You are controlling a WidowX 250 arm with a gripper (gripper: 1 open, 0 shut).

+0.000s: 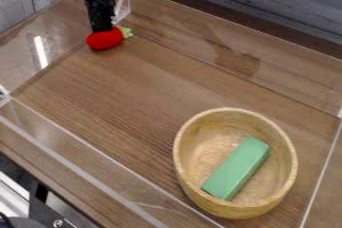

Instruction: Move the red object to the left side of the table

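Observation:
The red object (106,39), a small round toy with a green leafy tip pointing right, lies on the wood-grain table (160,92) near its far left corner. My black gripper (99,19) hangs just behind and above it, fingers pointing down and drawn together. Its tips end at the toy's upper edge, and nothing is held between them. Whether they touch the toy I cannot tell.
A round light wooden bowl (201,172) sits at the near right with a green rectangular block (237,168) lying in it. Low clear acrylic walls (80,157) border the tabletop on all sides.

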